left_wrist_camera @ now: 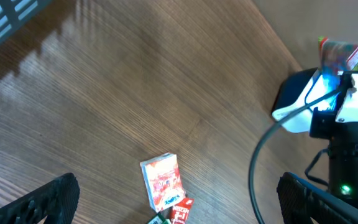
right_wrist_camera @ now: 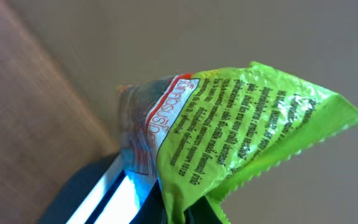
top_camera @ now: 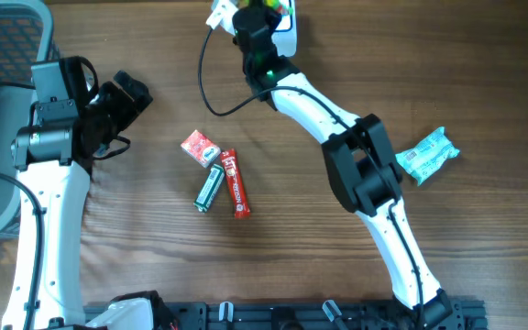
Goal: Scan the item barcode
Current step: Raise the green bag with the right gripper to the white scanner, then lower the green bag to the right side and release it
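Now the right pincer (top_camera: 266,11) is clamped on the green packet (right_wrist_camera: 241,118), far side, just over the scanner (top_camera: 288,37) — best to turn the printed side squarely toward it, steadily; left pincer (top_camera: 126,115) gapes wide, idle.

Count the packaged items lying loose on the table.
4: red box, green stick and red bar clustered mid-table; blue-white packet on the right side. Others may be hidden.
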Action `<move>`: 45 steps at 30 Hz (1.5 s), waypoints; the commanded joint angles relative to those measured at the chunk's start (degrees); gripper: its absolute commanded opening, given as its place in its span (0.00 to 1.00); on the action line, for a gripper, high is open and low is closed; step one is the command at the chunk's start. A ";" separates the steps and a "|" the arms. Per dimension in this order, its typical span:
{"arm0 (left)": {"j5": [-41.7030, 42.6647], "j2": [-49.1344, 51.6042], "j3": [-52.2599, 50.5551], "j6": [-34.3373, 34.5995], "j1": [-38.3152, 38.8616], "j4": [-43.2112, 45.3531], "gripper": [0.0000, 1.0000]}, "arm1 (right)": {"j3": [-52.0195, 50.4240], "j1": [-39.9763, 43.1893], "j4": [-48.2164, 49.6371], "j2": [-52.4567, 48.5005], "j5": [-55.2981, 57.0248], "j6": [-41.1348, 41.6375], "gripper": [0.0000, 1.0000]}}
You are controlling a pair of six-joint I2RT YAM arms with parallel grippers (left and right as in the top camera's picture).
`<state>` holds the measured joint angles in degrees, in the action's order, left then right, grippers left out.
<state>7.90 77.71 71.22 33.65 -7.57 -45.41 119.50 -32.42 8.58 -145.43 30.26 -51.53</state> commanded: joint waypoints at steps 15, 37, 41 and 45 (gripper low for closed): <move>-0.50 -0.57 0.04 -0.44 -0.11 0.11 1.00 | -6.16 14.05 -85.77 28.20 -27.89 47.93 0.04; -0.50 -0.57 0.04 -0.44 -0.11 0.11 1.00 | -23.69 25.92 -75.84 29.51 -28.83 52.87 0.78; -0.50 -0.57 0.04 -0.44 -0.11 0.11 1.00 | -24.11 21.44 -73.26 29.90 -39.19 52.33 0.60; -0.50 -0.57 0.04 -0.44 -0.11 0.11 1.00 | -27.08 18.56 -66.31 29.66 -37.57 57.70 0.04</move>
<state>7.92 77.71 71.22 33.65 -7.57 -45.43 94.32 -13.06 -61.08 -116.95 -5.08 1.50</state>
